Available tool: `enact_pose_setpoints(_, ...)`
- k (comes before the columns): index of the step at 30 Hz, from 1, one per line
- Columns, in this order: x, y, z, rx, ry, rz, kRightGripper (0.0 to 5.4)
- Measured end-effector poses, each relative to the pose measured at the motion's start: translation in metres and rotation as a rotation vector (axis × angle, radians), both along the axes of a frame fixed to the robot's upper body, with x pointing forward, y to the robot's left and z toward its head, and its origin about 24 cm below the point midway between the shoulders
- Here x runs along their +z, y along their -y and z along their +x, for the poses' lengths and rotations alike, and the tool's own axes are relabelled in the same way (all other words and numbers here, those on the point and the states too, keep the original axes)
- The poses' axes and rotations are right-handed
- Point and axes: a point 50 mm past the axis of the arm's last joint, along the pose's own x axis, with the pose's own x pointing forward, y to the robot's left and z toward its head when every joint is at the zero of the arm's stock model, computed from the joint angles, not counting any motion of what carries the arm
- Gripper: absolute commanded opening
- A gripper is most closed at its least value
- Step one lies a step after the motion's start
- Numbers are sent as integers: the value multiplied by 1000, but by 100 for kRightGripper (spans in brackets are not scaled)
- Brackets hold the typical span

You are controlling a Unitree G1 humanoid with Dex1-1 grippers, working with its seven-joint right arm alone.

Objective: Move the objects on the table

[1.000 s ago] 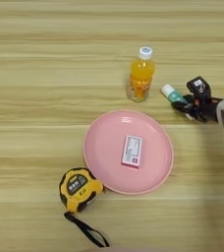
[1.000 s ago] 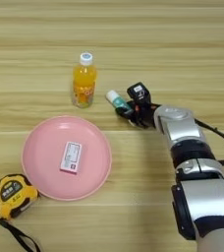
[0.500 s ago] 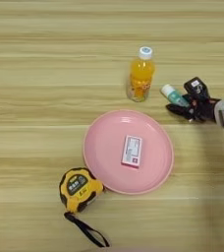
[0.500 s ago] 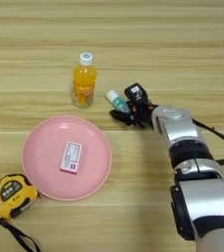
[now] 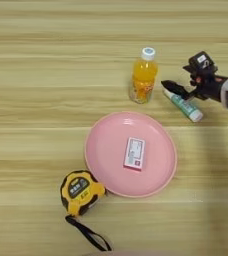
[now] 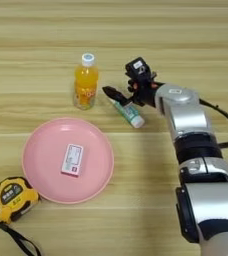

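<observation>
The orange-juice bottle [image 5: 143, 76] stands upright behind the pink plate. Just to its right the white-and-green glue stick [image 5: 184, 105] lies flat on the table [image 5: 36, 100], slanting toward the front right. My right gripper [image 6: 121, 77] hovers at the stick's far end, open. One black finger [image 6: 114, 93] reaches left beside the tube's tip, and the other is raised behind it. Nothing is held. The yellow-and-black tape measure [image 5: 80, 189] sits at the front left, its black strap trailing toward the table's front.
A pink plate [image 5: 106, 160] lies in the middle, with a small white card [image 5: 134, 153] on it. My silver forearm [image 6: 188, 120] comes in from the bottom right.
The gripper's fingers have spread apart and pulled back. The glue stick, earlier mostly covered by them, now lies largely in view on the table.
</observation>
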Motion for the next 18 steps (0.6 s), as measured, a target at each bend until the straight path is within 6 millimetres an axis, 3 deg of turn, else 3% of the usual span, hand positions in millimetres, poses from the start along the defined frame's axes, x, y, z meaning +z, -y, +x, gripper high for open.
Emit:
enact_pose_setpoints(2, 14, 0, -1, 14, 44, 7, 537)
enact_pose_setpoints(9, 63, -4, -16, 92, 214, 18, 537)
enact_pose_setpoints(18, 90, -14, -36, 210, 353, 63, 537)
